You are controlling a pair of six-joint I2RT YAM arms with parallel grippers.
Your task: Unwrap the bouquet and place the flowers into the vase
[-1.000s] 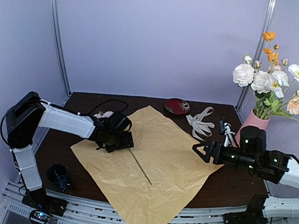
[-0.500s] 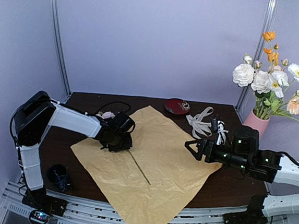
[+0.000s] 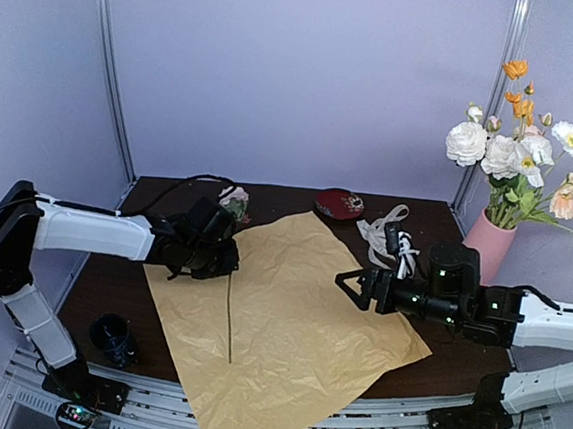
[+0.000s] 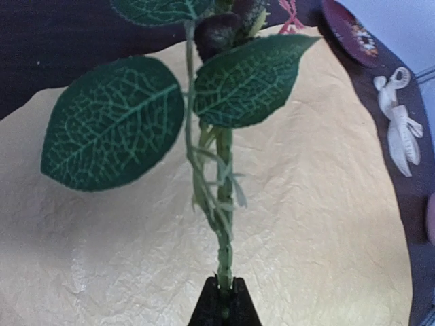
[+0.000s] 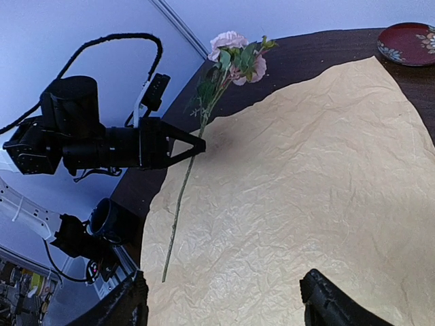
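Flower pinched in my left gripper.
Its jaws are closed on the thin stem just below the leaves, with the bloom ahead of them and a long tail trailing behind. It looks light and whippy, so I'd regrip nearer mid-stem. My right gripper gapes empty, the vase off behind its wrist.

One pink flower with big green leaves and a long thin stem slants over the flat, crinkly yellow paper, pinched by the left gripper, while the white and orange flowers stand in the tall pink vase at the far right.
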